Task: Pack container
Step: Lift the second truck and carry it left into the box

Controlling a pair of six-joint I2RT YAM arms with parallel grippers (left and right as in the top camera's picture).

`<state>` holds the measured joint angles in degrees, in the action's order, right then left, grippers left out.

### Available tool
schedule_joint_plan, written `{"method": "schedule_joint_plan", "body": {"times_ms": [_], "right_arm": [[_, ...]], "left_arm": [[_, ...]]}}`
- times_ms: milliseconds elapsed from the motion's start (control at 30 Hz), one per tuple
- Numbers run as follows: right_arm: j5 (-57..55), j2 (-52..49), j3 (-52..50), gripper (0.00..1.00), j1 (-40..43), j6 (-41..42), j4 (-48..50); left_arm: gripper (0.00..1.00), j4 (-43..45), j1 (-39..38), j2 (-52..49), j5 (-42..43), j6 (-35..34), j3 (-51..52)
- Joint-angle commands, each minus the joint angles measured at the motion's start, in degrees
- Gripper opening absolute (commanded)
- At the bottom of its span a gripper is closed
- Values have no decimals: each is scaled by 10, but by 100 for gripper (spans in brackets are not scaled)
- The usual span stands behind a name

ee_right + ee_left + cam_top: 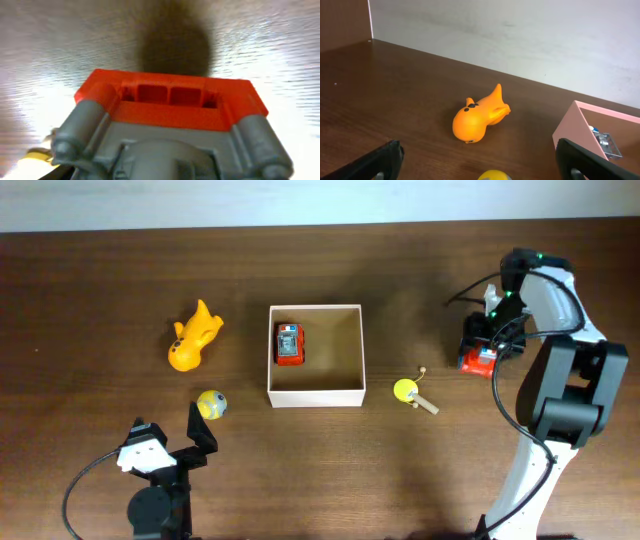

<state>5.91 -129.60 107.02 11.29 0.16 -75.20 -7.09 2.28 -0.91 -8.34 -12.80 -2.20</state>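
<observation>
The container [316, 394] is a square white-walled box with a tan inside at the table's middle; a red toy car [288, 344] lies in its left part. The container's corner also shows in the left wrist view [570, 131]. My right gripper [484, 340] is at the far right, shut on a second red and grey toy car [478, 360], whose underside fills the right wrist view [170, 107]; the fingers are hidden behind it. My left gripper [170, 430] is open and empty at the front left, with a yellow ball [211, 405] just ahead of it.
An orange fish toy [192, 338] lies left of the container, also in the left wrist view [479, 117]. The yellow ball peeks in at that view's lower edge [493, 175]. A small yellow toy with a stick [408, 392] lies right of the container.
</observation>
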Motion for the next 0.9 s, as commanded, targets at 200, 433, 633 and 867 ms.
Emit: {"method": "schedule_joint_plan", "body": {"times_ms": [200, 433, 633, 867], "right_arm": [[-3, -3, 169, 66, -16, -17, -89], [-3, -3, 310, 66, -71, -19, -156], [-5, -3, 411, 66, -161, -5, -192], [-5, -3, 422, 67, -256, 50, -191]], "left_arm": [[99, 2, 2, 3, 4, 11, 3], [99, 2, 2, 3, 5, 11, 3], [99, 2, 2, 3, 4, 11, 3], [99, 2, 2, 3, 4, 11, 3]]}}
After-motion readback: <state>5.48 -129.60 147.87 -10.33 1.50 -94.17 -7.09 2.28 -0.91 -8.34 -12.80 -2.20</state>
